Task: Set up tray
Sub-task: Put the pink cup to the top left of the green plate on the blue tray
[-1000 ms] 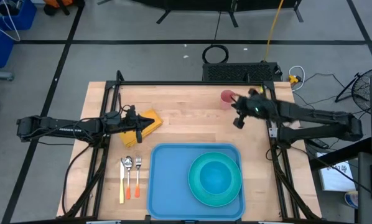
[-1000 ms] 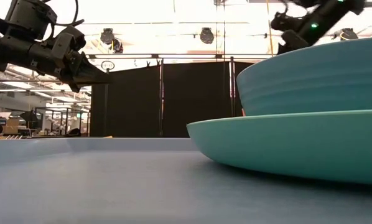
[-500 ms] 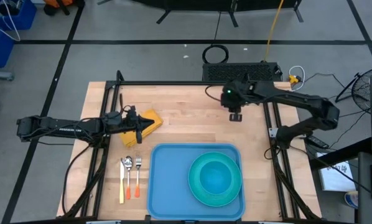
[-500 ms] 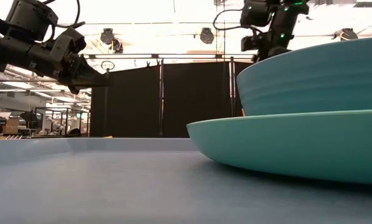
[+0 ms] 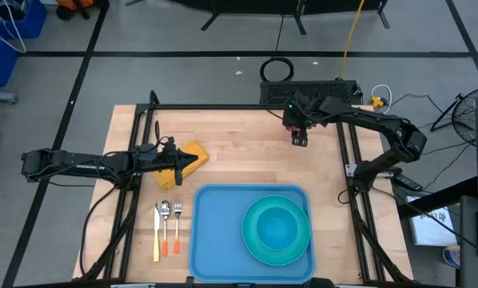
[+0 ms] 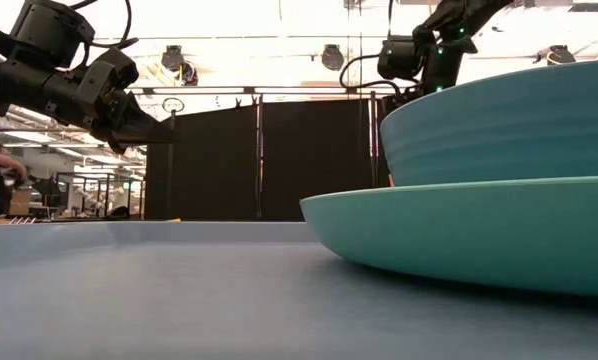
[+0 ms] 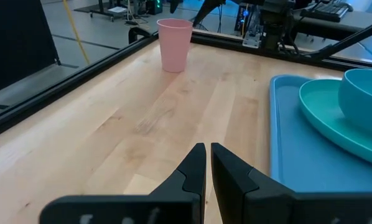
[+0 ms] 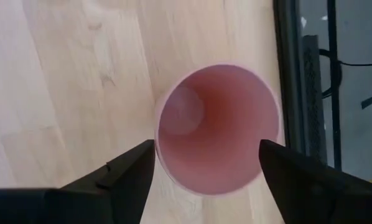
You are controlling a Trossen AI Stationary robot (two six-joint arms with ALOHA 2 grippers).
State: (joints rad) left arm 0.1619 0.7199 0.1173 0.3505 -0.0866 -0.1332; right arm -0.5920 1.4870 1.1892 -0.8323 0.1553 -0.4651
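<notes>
My right arm reaches to the far side of the table, its wrist turned straight down, and my right gripper [image 8: 208, 165] hangs there with both fingers [image 8: 127, 171] spread wide apart. My left arm lies stretched low across the table's left side, level with the surface, and my left gripper [image 7: 208, 163] points toward the middle with its two fingertips pressed together, gripping nothing.

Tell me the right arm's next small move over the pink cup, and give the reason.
Probably lower straight down and close. The right gripper hangs open above the upright pink cup, one finger on each side of the rim, not touching. The cup stands on bare wood away from the tray, so it likely needs grasping first.
</notes>
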